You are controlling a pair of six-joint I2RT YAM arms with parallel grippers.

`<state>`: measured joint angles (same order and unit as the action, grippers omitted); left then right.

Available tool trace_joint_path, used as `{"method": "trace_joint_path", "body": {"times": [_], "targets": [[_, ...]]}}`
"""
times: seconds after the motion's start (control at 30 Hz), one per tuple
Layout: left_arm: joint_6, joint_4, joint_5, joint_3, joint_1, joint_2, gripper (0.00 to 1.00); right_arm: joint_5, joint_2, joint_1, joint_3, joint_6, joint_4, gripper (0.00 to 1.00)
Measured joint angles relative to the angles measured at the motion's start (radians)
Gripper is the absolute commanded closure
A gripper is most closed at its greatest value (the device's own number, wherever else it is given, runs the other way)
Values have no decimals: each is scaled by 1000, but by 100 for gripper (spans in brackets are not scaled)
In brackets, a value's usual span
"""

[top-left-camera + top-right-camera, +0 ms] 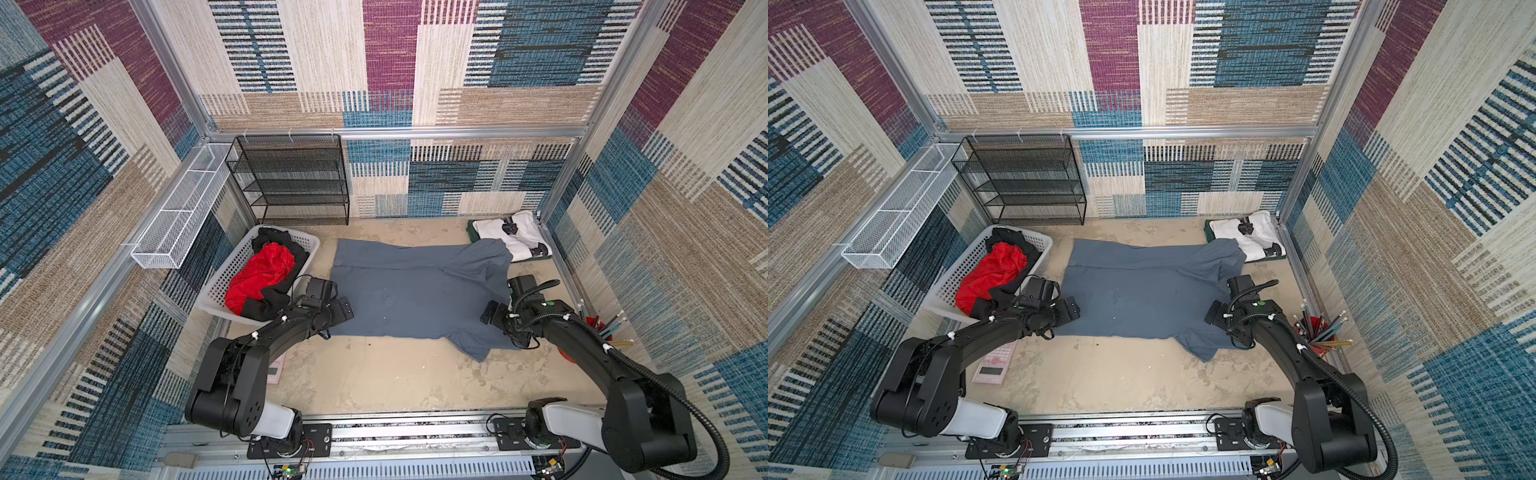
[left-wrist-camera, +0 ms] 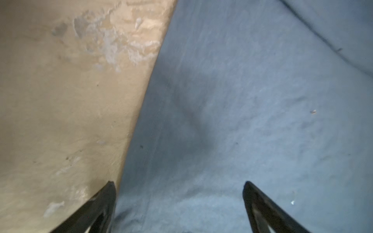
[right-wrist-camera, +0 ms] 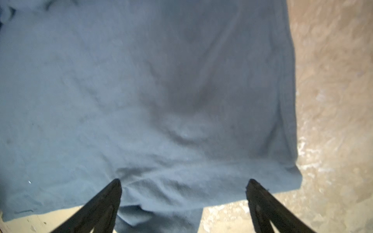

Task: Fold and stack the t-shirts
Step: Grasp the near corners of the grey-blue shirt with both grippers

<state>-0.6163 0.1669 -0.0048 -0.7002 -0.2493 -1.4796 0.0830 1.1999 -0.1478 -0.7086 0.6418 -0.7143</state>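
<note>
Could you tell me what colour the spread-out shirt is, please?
Slate-grey shirt, best seen in a top view.

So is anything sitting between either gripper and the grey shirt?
Nothing visible. The left gripper and right gripper hang open directly over the grey t-shirt, and only its cloth and a bit of the table show between their jaws.

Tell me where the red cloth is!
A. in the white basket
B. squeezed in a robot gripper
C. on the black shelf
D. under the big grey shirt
A: in both top views the red cloth lies bunched inside the white basket, with black cloth beside it.
</note>
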Motion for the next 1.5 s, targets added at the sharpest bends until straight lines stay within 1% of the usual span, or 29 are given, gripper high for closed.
{"method": "trace_joint_path", "body": {"times": [0.07,0.1,0.2,0.23,0.3,0.4,0.57,0.83,1.0,1.07,1.17,1.23,1.27,1.3,1.33,1.43,1.5], "targets": [[-2,-19,-13,4,0,-7,1,0,-23,-12,18,8,-25,10],[-3,-30,-17,7,0,-9,0,0,-31,-18,30,8,-37,12],[-4,-68,-27,20,1,-13,4,5,-50,-33,92,13,-51,20],[-4,-76,-32,23,1,-13,7,13,-56,-39,113,16,-60,20],[-5,-94,-42,30,2,-18,16,24,-65,-70,135,31,-85,20],[-5,-103,-51,43,5,-17,32,51,-71,-107,150,42,-78,20],[-6,-103,-61,53,5,-8,32,63,-69,-122,175,68,-64,20],[-12,21,-45,139,2,142,32,58,-72,-128,198,102,-38,20],[-12,21,-61,146,-1,135,35,52,-39,-130,185,109,-35,21],[-12,15,-68,144,0,130,38,50,-28,-132,180,109,-35,25],[-11,11,-74,148,0,127,39,46,-16,-132,175,108,-15,34],[-10,3,-81,145,0,119,40,51,-3,-132,170,108,43,36],[-9,-1,-89,140,0,110,42,55,5,-132,166,108,71,36],[-8,-5,-95,133,0,99,50,55,13,-132,163,104,99,36],[-8,-5,-100,126,0,90,54,55,18,-132,156,105,122,36],[-4,-3,-121,111,1,71,62,55,39,-132,146,105,164,36],[-3,-1,-129,108,1,67,65,51,52,-132,141,105,194,36]]}}
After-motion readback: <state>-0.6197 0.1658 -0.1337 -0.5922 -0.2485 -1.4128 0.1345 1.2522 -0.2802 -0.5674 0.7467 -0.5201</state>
